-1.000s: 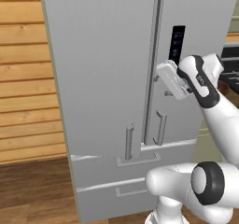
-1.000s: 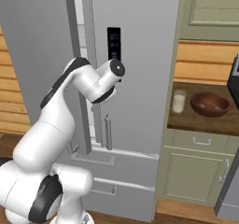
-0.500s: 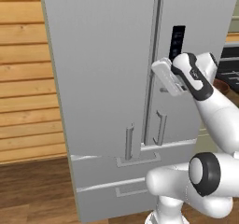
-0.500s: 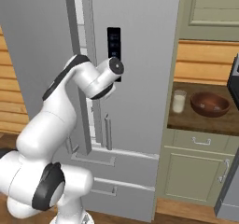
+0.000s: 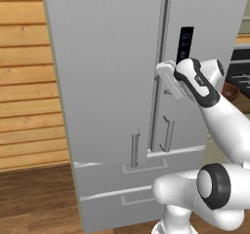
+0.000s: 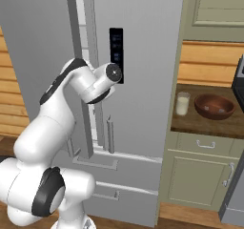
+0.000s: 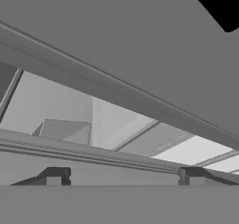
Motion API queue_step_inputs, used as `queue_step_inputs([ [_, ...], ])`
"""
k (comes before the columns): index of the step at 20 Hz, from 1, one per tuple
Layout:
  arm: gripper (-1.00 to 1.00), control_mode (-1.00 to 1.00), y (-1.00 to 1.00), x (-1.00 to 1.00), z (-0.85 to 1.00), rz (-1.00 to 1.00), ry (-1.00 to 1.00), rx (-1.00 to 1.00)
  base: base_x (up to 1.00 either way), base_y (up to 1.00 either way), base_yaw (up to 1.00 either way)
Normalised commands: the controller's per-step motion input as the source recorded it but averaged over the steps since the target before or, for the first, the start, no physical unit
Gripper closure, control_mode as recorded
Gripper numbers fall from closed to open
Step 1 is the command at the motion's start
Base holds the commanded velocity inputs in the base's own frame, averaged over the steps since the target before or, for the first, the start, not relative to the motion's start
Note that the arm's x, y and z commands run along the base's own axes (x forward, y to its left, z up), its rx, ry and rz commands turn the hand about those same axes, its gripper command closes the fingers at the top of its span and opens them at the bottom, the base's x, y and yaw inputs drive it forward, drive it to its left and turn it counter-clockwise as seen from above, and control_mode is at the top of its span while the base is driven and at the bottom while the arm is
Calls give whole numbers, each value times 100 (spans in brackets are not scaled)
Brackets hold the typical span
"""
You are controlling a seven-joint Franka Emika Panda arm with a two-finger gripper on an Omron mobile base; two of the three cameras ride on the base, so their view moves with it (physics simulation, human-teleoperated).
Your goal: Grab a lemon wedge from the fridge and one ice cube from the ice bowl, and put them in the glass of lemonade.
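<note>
The tall grey fridge [image 5: 107,82] [image 6: 143,56] stands in front of me, its left door swung slightly ajar. My gripper [image 5: 160,73] is at the seam between the two doors, just below the black display panel [image 6: 116,55]. In the hand view the gripper [image 7: 122,176] is open, its fingertips [image 7: 53,175] wide apart, facing a grey door edge and white shelves inside. The glass of lemonade [image 6: 182,104] and the brown ice bowl [image 6: 214,106] sit on the counter to the right of the fridge. The lemon wedge is hidden.
Two vertical bar handles [image 5: 135,150] [image 5: 168,133] hang low on the doors above the drawers [image 5: 127,194]. Pale green cabinets [image 6: 200,180] carry the wooden counter [image 6: 190,123]. A wood-panel wall [image 5: 24,82] is to the left and a dark appliance [image 6: 239,80] at the far right.
My hand has shifted a little to the left and up, closer to the seam between the doors. The fridge doors look unchanged.
</note>
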Motion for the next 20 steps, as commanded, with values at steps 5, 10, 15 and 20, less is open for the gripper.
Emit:
queue_step_inputs([
  [5,-100,-100,76,-4,0,0,-6,0,0,0,0],
  [10,-100,-100,98,-34,0,7,0,1,0,0,0],
  [15,-100,-100,100,-55,1,21,2,5,0,0,0],
  [20,-100,-100,100,-71,0,25,2,1,0,0,0],
])
